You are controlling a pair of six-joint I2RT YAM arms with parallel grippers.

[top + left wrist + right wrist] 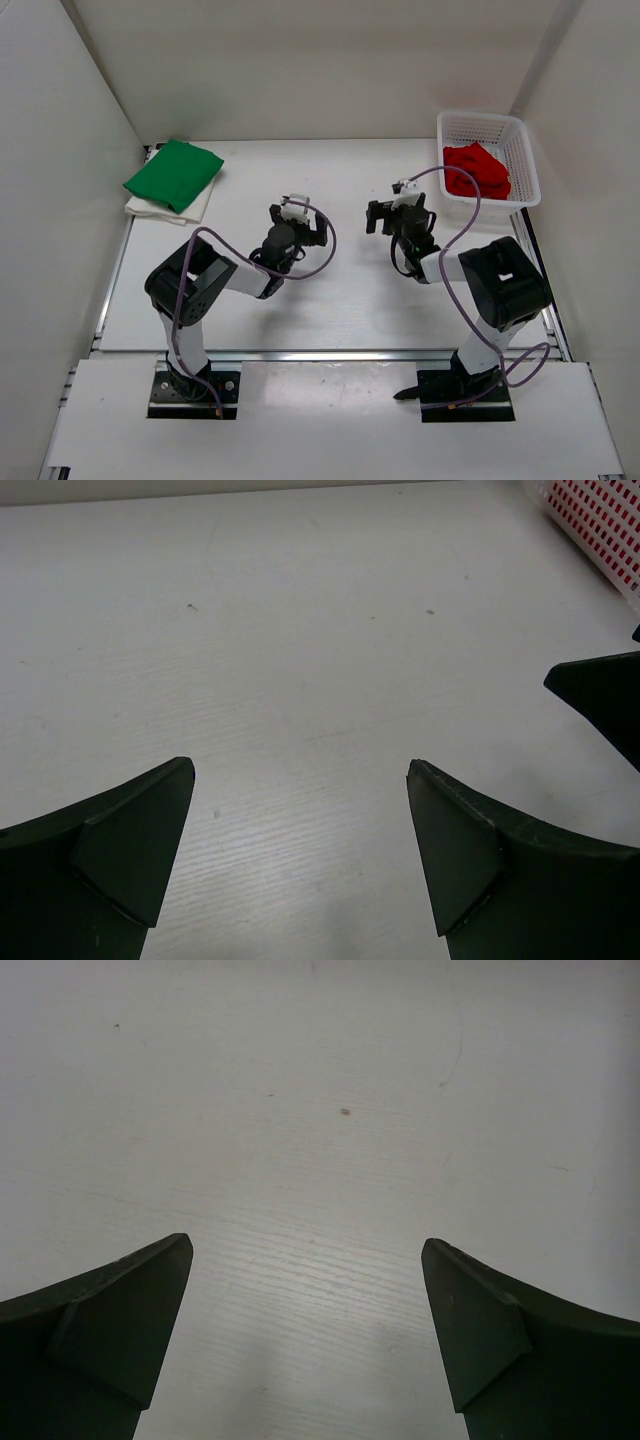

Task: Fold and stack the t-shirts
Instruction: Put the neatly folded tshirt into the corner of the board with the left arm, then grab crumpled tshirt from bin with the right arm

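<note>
A folded bright green t-shirt lies on top of a folded white t-shirt at the table's far left. The red t-shirt sits crumpled inside the white mesh basket at the far right. My left gripper hovers over the middle of the table, open, with only bare tabletop between its fingers. My right gripper hangs a little to its right, left of the basket, also open and empty, as its fingers show in the right wrist view.
White walls close the table in on the left, back and right. The basket's corner shows red through its mesh at the top right of the left wrist view, with a dark part of the right arm below it. Purple cables loop off both wrists.
</note>
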